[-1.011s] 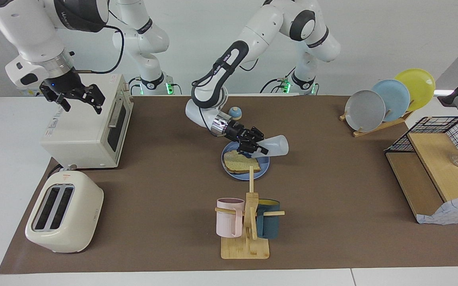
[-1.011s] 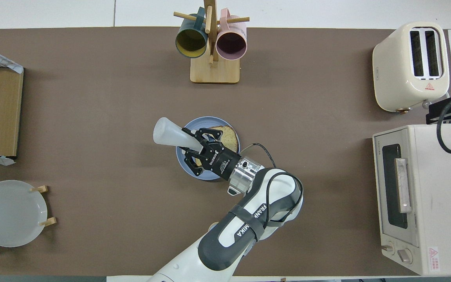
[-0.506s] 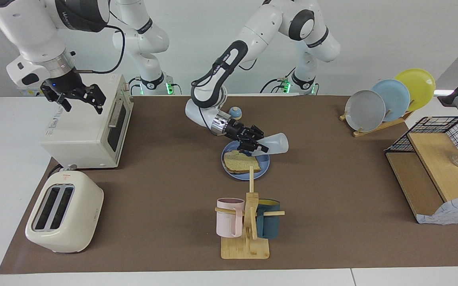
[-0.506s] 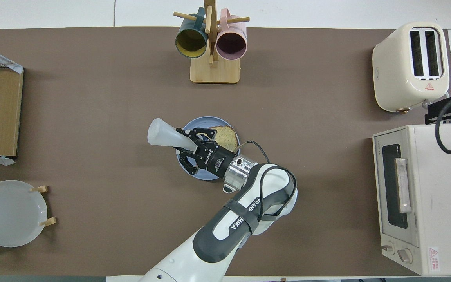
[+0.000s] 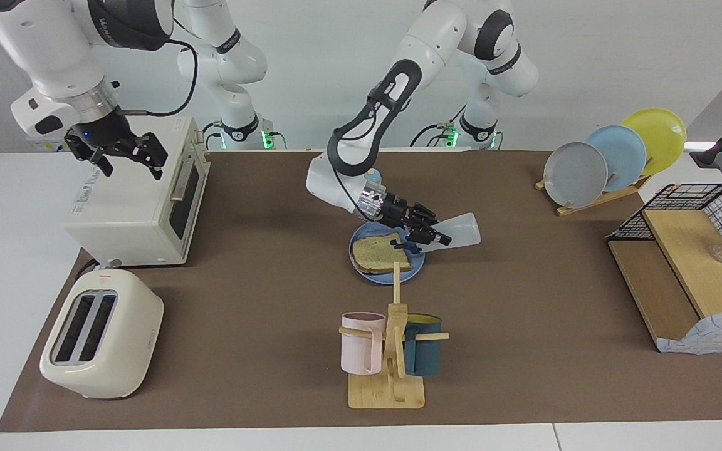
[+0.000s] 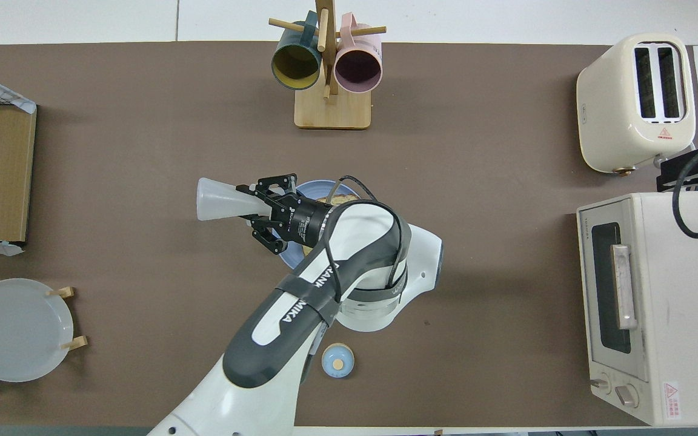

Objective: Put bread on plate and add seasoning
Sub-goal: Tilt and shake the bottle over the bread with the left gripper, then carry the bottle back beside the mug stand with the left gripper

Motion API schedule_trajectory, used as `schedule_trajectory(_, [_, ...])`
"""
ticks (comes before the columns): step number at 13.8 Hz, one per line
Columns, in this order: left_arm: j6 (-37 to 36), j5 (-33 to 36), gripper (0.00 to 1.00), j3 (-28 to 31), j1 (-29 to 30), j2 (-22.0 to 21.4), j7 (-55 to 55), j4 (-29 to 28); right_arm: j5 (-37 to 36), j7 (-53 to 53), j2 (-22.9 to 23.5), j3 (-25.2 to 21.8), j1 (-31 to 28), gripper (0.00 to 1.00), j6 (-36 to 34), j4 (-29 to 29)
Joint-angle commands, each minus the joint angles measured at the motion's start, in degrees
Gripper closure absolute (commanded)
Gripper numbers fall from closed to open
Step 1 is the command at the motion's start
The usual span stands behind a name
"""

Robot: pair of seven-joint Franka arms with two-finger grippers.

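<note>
While the bread sits flat on the plate mid-table, the left gripper hangs over the plate's edge, clamped on the seasoning, which is tipped sideways with its dark cap toward the bread. Right gripper waits spread wide above the toaster oven at the right arm's end.

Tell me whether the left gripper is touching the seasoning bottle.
Touching. In the facing view the left gripper is shut on the seasoning bottle, holding it tipped over the plate with the bread.
</note>
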Motion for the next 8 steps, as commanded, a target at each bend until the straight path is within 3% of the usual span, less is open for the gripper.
schedule_trajectory(1, [6.2, -9.9, 1.00, -0.1, 4.2, -8.7, -7.2, -1.9, 0.0, -2.0, -0.5, 0.4, -0.6, 0.00, 0.8, -0.4])
schedule_trajectory(4, [14.8, -23.4, 1.00, -0.1, 12.8, -14.8, -13.4, -2.5, 0.0, -1.8, -0.5, 0.4, -0.6, 0.00, 0.8, -0.4])
schedule_trajectory(8, [31.1, -33.5, 1.00, -0.1, 22.0, -14.9, -21.9, -3.0, 0.0, -1.7, -0.5, 0.5, -0.5, 0.00, 0.9, -0.4])
